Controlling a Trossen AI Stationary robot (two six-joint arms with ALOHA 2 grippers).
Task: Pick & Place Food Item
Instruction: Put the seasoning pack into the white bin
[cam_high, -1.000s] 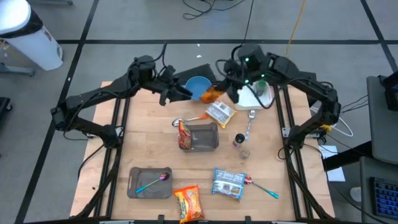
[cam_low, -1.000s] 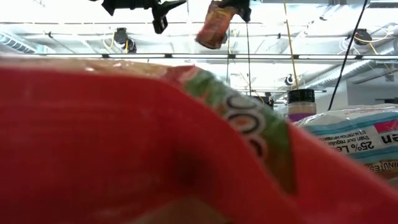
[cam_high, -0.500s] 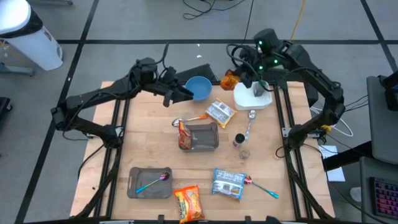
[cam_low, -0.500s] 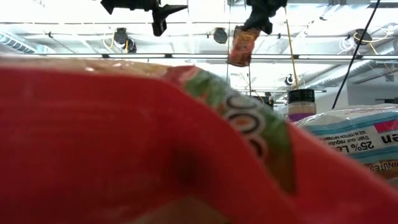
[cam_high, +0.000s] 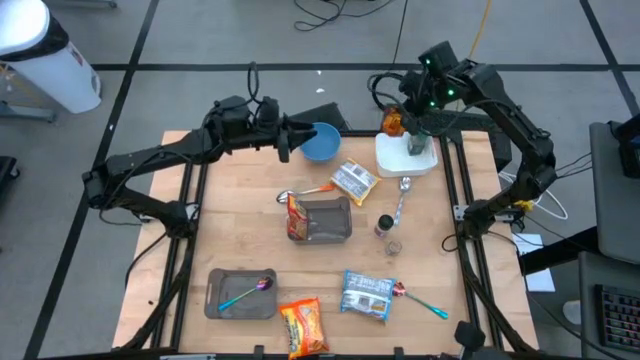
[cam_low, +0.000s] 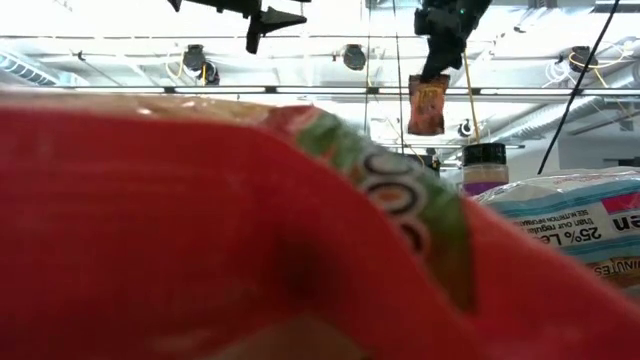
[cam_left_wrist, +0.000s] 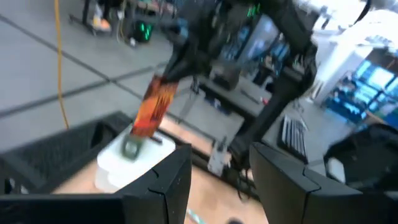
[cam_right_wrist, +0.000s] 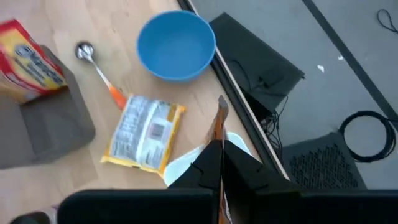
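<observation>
We see the right end effector (cam_high: 405, 115) clamped on the top edge of an orange snack packet (cam_high: 393, 124), which hangs in the air over the white container (cam_high: 392, 157) at the surface's far right. It's thin, crinkly and dangling, so it could slip out. Left end effector (cam_high: 292, 135) hovers part open, empty, beside the blue bowl (cam_high: 321, 141).

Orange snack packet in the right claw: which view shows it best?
The left wrist view: the orange snack packet hangs full-face from the right claw, above the white container. The low view shows it dangling, small and distant. The high view shows a foreshortened orange patch. The right wrist view catches only its edge.
</observation>
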